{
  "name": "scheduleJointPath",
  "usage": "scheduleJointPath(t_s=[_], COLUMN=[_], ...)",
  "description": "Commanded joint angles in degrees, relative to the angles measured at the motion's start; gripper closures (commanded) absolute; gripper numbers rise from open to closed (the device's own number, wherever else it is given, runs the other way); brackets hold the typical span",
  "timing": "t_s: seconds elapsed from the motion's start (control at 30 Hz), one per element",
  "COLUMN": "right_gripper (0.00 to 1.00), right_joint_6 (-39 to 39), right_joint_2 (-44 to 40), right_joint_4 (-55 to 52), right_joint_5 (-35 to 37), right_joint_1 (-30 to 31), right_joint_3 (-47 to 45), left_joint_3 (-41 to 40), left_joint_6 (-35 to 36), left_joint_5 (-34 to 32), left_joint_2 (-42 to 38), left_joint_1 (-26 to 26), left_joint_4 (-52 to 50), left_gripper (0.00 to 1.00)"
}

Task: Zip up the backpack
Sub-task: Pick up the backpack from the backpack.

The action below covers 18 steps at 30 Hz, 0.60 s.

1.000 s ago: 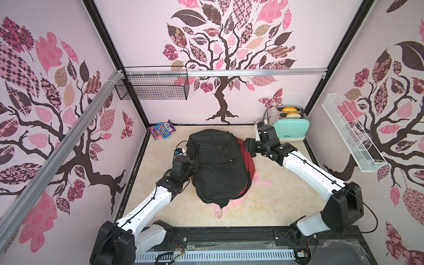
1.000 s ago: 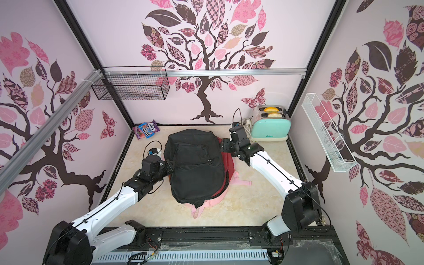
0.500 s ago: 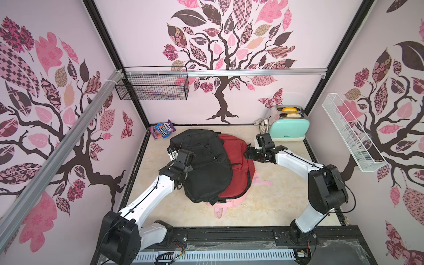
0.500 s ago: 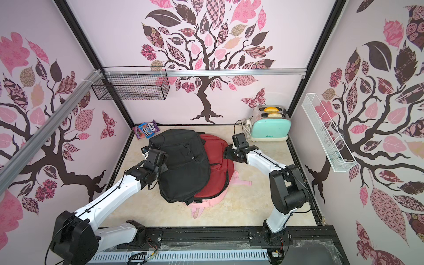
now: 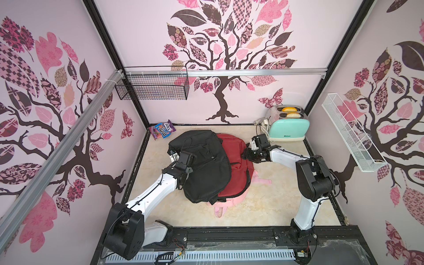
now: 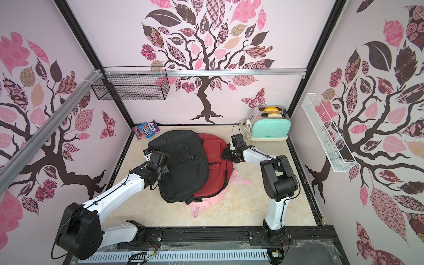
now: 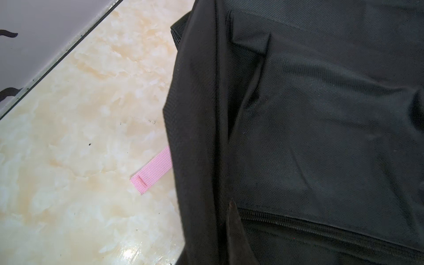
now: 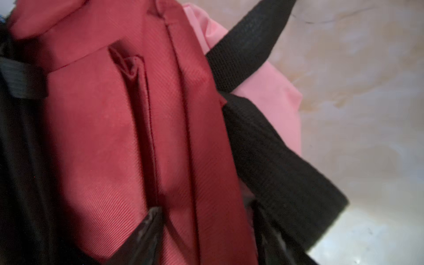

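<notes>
The black backpack [image 5: 202, 165] is lying nearer the left wall than a second ago, baring the red backpack [image 5: 237, 160] beneath it, mid-bench [image 5: 275, 202]. The left pincer [image 7: 232, 229], tips together, is pinching the black fabric, and both top views are hiding those tips. The right pincer [image 8: 206, 229], tips apart, is straddling a blurred red seam, which only its wrist view is showing.

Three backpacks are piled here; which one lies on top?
The black backpack: it overlaps the red backpack, which in turn covers the pink backpack, barely showing underneath.
</notes>
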Motion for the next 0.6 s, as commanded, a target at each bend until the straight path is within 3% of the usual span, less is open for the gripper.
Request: scheduleJointPath(t_s=[0.0, 0.13, 0.17, 0.37, 0.57], right_gripper=[0.56, 0.95, 1.0, 1.0, 1.0], right_joint_6=[1.66, 1.7, 1.37, -1.96, -4.75], right_joint_2=[-1.78, -4.64, -5.46, -14.91, -25.71], right_joint_4=[4.98, 3.88, 3.09, -5.88, -17.09], right_joint_5=[-11.66, -13.52, -13.49, -9.61, -1.47], right_joint_1=[0.95, 1.01, 0.98, 2.64, 5.37], right_joint_3=[-0.54, -0.78, -0.66, 3.05, 11.28], left_joint_3=[-0.91, -1.36, -1.52, -3.0, -9.04], left_joint_6=[1.5, 1.52, 1.6, 2.02, 3.86], left_joint_5=[1.8, 3.16, 3.47, 6.67, 12.88], left_joint_2=[0.62, 0.21, -0.02, -4.68, -13.62], left_joint_1=[0.2, 0.24, 0.31, 0.57, 1.26], left_joint_4=[1.91, 2.83, 3.02, 5.85, 17.68], left_gripper=[1.0, 1.0, 1.0, 1.0, 1.0])
